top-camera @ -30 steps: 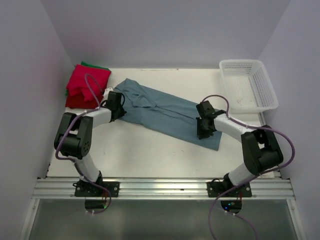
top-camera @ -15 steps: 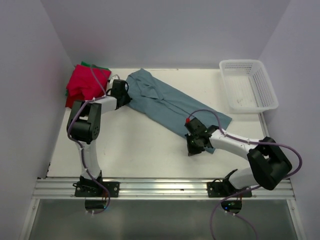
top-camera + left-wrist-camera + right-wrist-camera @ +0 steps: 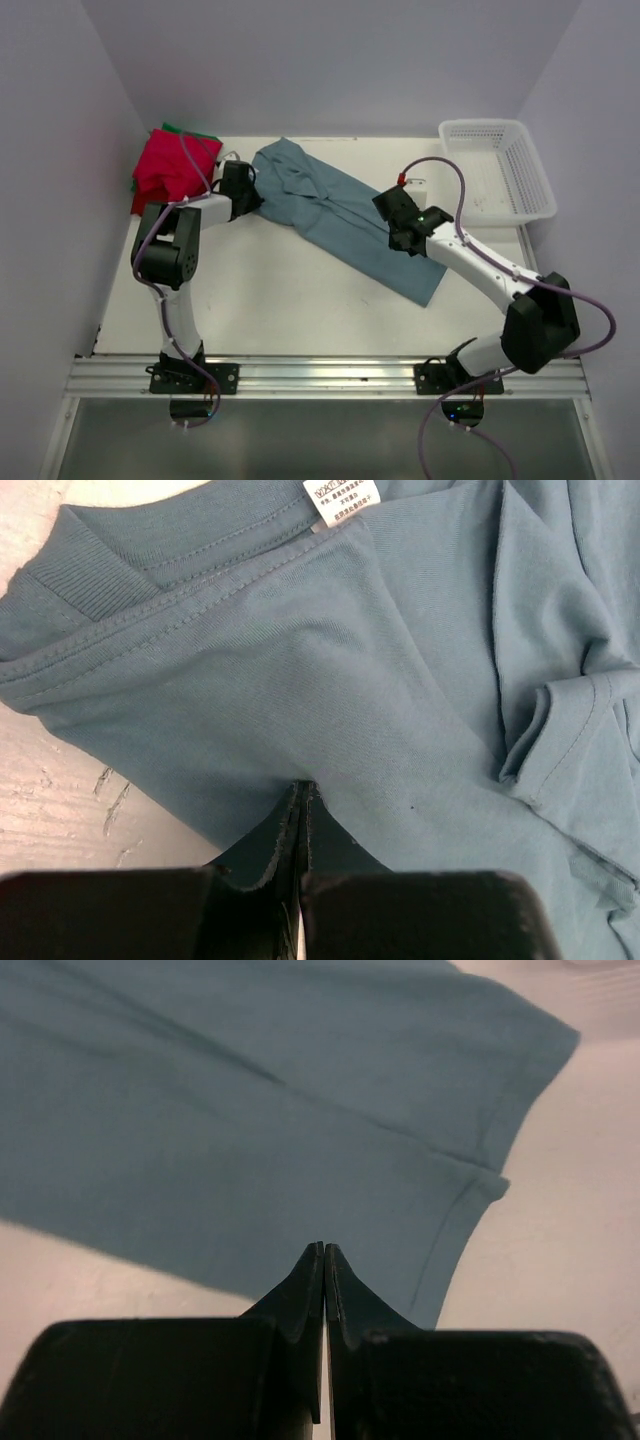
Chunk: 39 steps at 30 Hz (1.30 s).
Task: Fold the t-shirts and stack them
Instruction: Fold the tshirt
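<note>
Bench (image 3: 260,300): one dusty blue-grey t-shirt (image 3: 330,210) lies flat on it as a long diagonal strip. The collar end is at the far left and the hem end at the near right, so it looks partly folded lengthwise.

White mesh basket (image 3: 537,175) sits at the far right corner, well apart from the shirt.

The stack of folded red shirts (image 3: 170,170) is in the far left corner, with a green one (image 3: 190,129) showing at its back edge. It lies just beside the collar end, probably so the finished fold needs only a short carry.

Left gripper (image 3: 250,195): clenched on the shirt's edge below the collar, low at the bench. Judgement: it is anchoring that end for the next fold.

Right gripper (image 3: 403,235): over the shirt's hem half, fingers pressed together. No cloth is visible between them, so it appears to hold nothing.

View notes:
- The top view gives the layout only, not the state of the fingers.
- The left wrist view shows the pinched fold, the white neck label (image 3: 342,498) and a sleeve cuff (image 3: 560,730) folded in.
- The right wrist view shows the stitched hem (image 3: 500,1110) and a stepped corner where two layers do not line up.
</note>
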Each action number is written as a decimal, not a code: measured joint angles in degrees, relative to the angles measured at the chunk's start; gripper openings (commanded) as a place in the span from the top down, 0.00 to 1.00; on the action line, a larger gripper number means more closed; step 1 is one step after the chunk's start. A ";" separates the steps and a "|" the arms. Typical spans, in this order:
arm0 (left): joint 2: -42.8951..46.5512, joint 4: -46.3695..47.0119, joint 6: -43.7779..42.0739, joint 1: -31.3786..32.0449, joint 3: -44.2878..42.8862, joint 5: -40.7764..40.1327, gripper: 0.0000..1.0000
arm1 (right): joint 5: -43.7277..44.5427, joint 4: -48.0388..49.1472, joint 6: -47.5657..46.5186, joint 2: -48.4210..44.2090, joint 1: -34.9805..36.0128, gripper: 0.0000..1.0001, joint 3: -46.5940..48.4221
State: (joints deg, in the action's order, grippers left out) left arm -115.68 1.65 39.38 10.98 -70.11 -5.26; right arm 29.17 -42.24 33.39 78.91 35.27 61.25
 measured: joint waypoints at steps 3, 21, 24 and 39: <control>0.55 0.02 -0.02 0.00 0.70 0.24 1.00 | 4.13 0.24 0.52 6.99 -4.52 1.00 2.23; 2.32 -1.01 -0.13 -0.39 2.51 1.05 1.00 | -0.96 6.32 -0.31 15.21 -7.17 1.00 -9.64; 2.45 -1.40 -0.15 -0.55 2.51 1.20 1.00 | -1.11 6.49 -1.27 15.54 -6.91 1.00 -9.57; -1.77 -5.07 -1.70 -1.60 -4.61 4.50 1.00 | -14.49 17.40 -1.62 13.51 8.59 1.00 -13.20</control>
State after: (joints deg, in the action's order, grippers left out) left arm -117.45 -3.42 37.67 9.39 -74.72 -0.75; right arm 14.68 -24.84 31.77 92.42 43.86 48.05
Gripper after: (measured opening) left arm 0.004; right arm 0.007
